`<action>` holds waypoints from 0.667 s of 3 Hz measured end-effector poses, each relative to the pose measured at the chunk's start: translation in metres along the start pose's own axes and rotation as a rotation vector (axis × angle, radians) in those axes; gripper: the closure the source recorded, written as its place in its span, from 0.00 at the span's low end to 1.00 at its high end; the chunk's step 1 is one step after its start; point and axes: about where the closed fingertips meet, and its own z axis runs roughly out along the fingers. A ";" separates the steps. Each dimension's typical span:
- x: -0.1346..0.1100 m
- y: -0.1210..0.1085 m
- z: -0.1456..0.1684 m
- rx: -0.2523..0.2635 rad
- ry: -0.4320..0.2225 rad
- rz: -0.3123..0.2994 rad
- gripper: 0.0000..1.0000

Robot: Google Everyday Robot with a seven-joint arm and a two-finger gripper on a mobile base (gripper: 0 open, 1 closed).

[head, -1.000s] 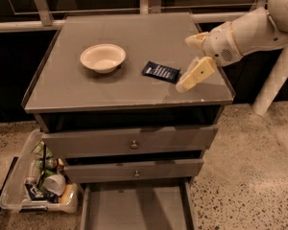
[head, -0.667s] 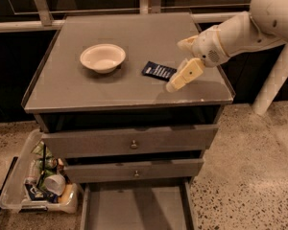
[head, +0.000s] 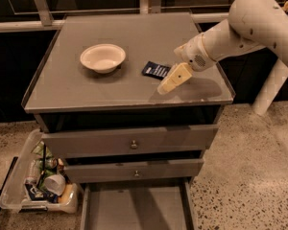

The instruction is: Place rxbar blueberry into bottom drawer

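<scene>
rxbar blueberry [head: 156,70] lies flat on the cabinet top [head: 110,87], right of the white bowl [head: 102,58], its long axis running roughly bowl-to-gripper. my gripper [head: 166,86] hangs just past the bar's end farthest from the bowl, tip angled down. it is wide open. bottom drawer [head: 134,210] stands open, well below the bowl.

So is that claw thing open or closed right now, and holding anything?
Gripper: low over the cabinet top, just right of the rxbar blueberry. It is open. The bar lies flat on the top.
</scene>
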 end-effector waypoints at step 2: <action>0.011 -0.015 0.018 0.026 0.030 0.050 0.00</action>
